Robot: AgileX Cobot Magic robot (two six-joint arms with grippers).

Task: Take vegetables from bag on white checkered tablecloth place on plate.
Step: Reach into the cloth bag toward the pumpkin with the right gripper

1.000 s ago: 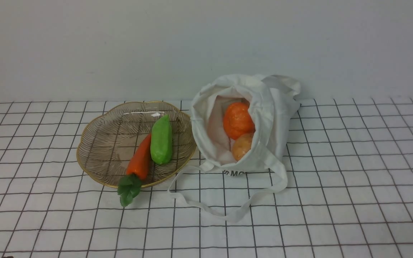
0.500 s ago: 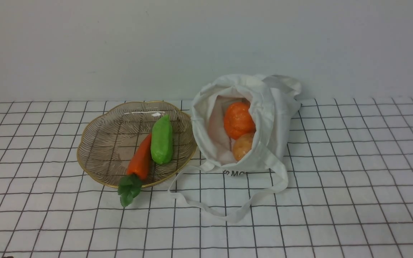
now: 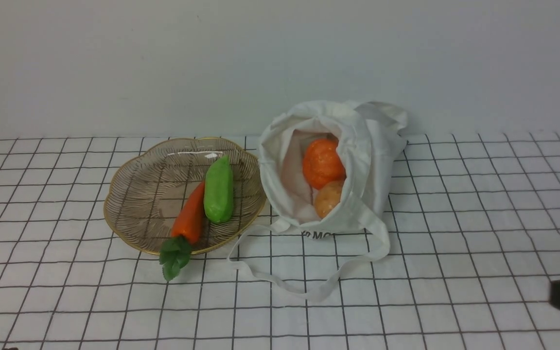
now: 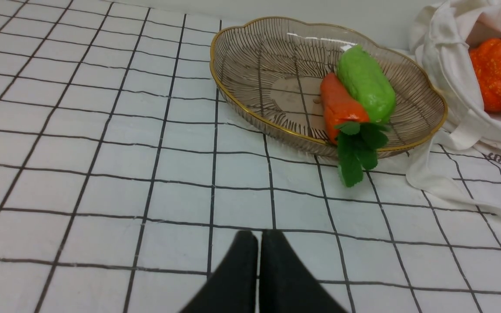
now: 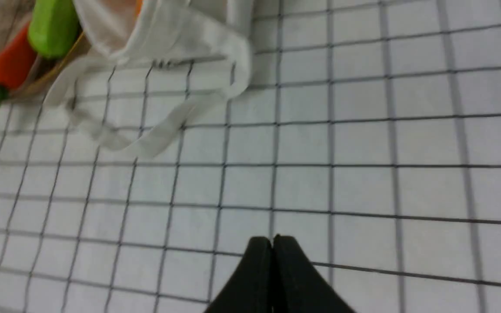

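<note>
The white bag (image 3: 372,160) lies open on the white checkered tablecloth (image 3: 479,218). Inside it show an orange pumpkin (image 3: 323,163) and a tan potato-like lump (image 3: 328,198). To its left, the brownish glass plate (image 3: 134,194) holds an orange carrot (image 3: 190,216) and a green vegetable (image 3: 219,189). My right gripper (image 3: 559,296) pokes in at the right edge, well clear of the bag, and its wrist view shows the right gripper (image 5: 272,240) shut and empty over bare cloth. My left gripper (image 4: 259,237) is shut and empty, in front of the plate (image 4: 233,93).
The bag's long strap (image 3: 309,287) loops across the cloth in front of the bag. The carrot's green leaves (image 3: 175,257) hang over the plate's near rim. A plain wall runs behind the table.
My right gripper has come into the front view at the right edge. The vegetables, bag and plate have not moved.
</note>
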